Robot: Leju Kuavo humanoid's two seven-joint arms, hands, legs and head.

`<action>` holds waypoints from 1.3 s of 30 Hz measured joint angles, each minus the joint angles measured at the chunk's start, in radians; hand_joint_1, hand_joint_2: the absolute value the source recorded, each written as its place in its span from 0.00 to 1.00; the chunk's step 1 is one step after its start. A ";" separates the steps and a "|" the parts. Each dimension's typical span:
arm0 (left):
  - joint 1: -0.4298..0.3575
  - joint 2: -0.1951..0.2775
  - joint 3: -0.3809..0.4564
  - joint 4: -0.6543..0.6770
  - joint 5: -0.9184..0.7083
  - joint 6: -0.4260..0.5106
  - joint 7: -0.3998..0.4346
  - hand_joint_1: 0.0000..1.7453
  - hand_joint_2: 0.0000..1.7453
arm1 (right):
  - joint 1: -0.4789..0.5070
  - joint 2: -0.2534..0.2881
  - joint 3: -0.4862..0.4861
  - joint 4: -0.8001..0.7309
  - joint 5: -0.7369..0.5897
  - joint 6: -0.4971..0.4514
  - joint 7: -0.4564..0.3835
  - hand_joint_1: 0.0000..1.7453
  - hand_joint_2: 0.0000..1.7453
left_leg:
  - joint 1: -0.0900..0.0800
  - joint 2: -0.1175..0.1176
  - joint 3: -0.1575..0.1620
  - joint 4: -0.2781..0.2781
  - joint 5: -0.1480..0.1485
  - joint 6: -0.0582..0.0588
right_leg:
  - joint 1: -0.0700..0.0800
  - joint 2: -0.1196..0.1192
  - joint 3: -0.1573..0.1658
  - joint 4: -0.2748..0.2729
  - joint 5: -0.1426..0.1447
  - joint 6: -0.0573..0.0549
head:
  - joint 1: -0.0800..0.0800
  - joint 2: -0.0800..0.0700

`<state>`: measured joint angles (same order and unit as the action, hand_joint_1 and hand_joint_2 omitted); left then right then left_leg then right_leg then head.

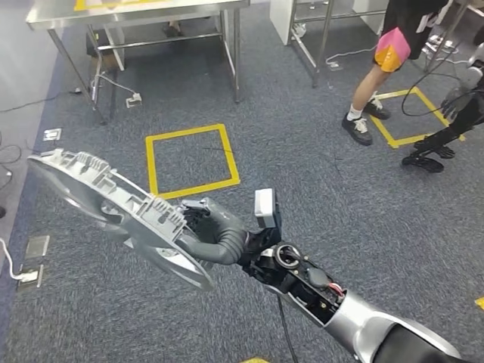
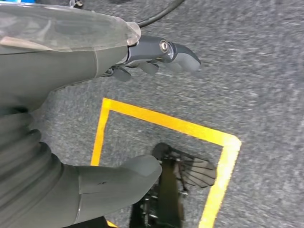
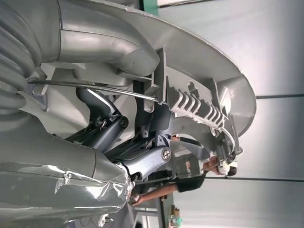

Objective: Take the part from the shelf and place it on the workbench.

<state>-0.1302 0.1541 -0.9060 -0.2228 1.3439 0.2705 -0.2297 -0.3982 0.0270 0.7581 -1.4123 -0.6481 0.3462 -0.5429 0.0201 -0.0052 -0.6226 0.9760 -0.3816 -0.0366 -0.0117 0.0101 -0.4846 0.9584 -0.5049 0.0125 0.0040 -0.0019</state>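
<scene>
The part (image 1: 114, 200) is a long grey plastic moulding with ribs and clips along its upper face. My right hand (image 1: 214, 231) grips it near one end, and it sticks out to the left above the carpet. In the right wrist view the fingers (image 3: 143, 161) wrap under the ribbed part (image 3: 201, 66). My left hand (image 2: 42, 76) hangs over the floor with its thumb (image 2: 118, 178) and fingers (image 2: 172, 52) apart and nothing between them. A metal workbench (image 1: 137, 11) stands at the far left.
A yellow taped square (image 1: 191, 162) marks the grey carpet ahead, and another (image 1: 411, 117) lies at the right. A person (image 1: 380, 76) stands at the far right beside a second metal frame (image 1: 320, 30). Cables and floor sockets (image 1: 31, 265) lie at the left.
</scene>
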 joint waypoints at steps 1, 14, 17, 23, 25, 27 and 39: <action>-0.002 -0.001 0.000 0.000 0.000 0.000 0.000 0.00 1.00 | -0.002 0.000 0.000 0.000 0.008 -0.006 0.000 1.00 1.00 | -0.004 -0.001 0.005 -0.007 -0.009 0.008 | 0.001 0.001 0.000 -0.002 -0.004 0.006 | -0.001 0.000; -0.008 -0.005 0.000 0.000 -0.003 -0.001 0.005 0.00 1.00 | -0.041 0.001 0.001 0.045 0.051 -0.060 0.005 1.00 1.00 | -0.023 -0.014 0.089 -0.014 -0.082 0.056 | 0.013 -0.004 -0.146 0.108 0.073 -0.006 | 0.042 0.000; -0.010 -0.008 -0.001 0.000 0.000 -0.001 0.006 0.00 1.00 | -0.072 0.004 0.001 0.078 0.052 -0.066 0.001 1.00 1.00 | -0.023 -0.016 0.091 -0.015 -0.091 0.045 | 0.021 -0.003 -0.118 0.032 0.090 -0.017 | 0.037 0.000; -0.009 -0.010 -0.001 0.000 0.009 -0.004 -0.004 0.00 1.00 | -0.138 0.012 -0.004 0.160 0.052 -0.081 -0.004 1.00 1.00 | -0.016 -0.005 -0.020 0.192 -0.174 0.015 | 0.009 -0.008 -0.076 -0.004 0.080 -0.032 | 0.017 0.000; -0.004 -0.010 0.000 0.000 0.013 -0.005 -0.008 0.00 1.00 | -0.148 0.012 -0.006 0.189 0.052 -0.083 -0.008 1.00 1.00 | -0.009 -0.004 -0.090 0.276 -0.177 0.009 | 0.008 -0.008 -0.066 -0.003 0.071 -0.031 | 0.013 0.000; 0.001 -0.011 0.000 0.000 0.016 -0.007 -0.011 0.00 1.00 | -0.159 0.012 -0.009 0.215 0.052 -0.087 -0.010 1.00 1.00 | -0.001 -0.003 -0.085 0.207 -0.102 0.003 | 0.005 -0.006 -0.051 -0.001 0.057 -0.026 | 0.010 0.000; 0.012 -0.010 0.000 0.000 0.029 -0.012 -0.028 0.00 1.00 | -0.189 0.011 -0.048 0.297 0.052 -0.110 -0.014 1.00 1.00 | -0.010 -0.003 0.033 -0.017 -0.033 0.062 | 0.001 -0.005 -0.176 0.289 -0.095 0.020 | 0.032 0.000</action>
<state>-0.1185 0.1436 -0.9064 -0.2228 1.3724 0.2583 -0.2579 -0.5872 0.0380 0.7098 -1.1153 -0.5959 0.2363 -0.5570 0.0103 -0.0084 -0.5899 0.9594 -0.4150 0.0254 -0.0103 0.0051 -0.6605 1.2476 -0.5995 0.0325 0.0364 -0.0019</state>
